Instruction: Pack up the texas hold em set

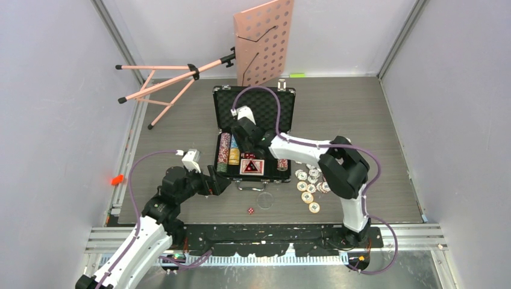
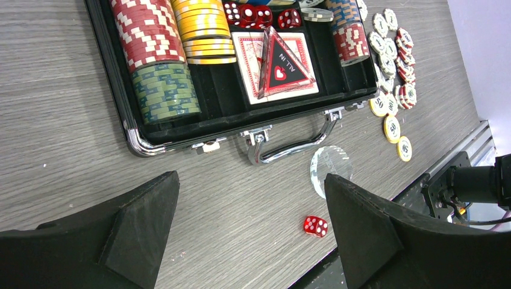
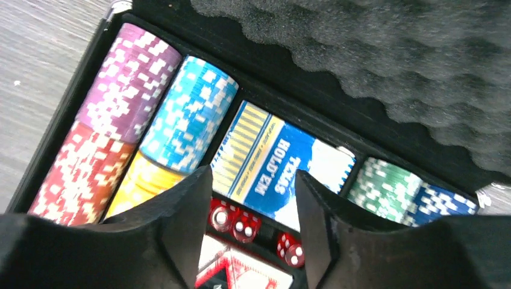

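The black case (image 1: 216,162) lies open in mid-table, its foam lid (image 1: 256,103) folded back. In its tray are rows of striped chips (image 3: 129,84), a blue card deck (image 3: 271,162), red dice (image 3: 238,224) and a clear red "ALL IN" triangle (image 2: 280,63). My right gripper (image 3: 253,180) hovers open over the dice slot with nothing between its fingers; it is also in the top view (image 1: 247,144). At the case's front left corner my left gripper (image 2: 250,180) stands wide open and empty above the table. A loose red die (image 2: 315,226) lies near its right finger.
Several loose chips (image 1: 310,183) are scattered on the table right of the case. A clear disc (image 1: 265,200) lies in front of the handle (image 2: 289,147). A pink perforated music stand (image 1: 264,42) and its tripod (image 1: 163,84) are at the back. The table's near edge rail (image 1: 265,232) is close.
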